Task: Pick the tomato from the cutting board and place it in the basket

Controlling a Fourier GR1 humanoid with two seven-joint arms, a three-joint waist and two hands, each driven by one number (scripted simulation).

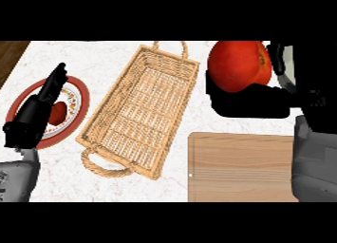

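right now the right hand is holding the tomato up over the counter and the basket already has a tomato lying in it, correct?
Not quite. The right hand does hold the tomato up over the counter, but the basket has nothing in it; the head view shows only bare wicker inside. The rest of what you said holds.

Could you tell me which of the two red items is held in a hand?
The large tomato, held up by the right hand; the smaller red item lies on the plate.
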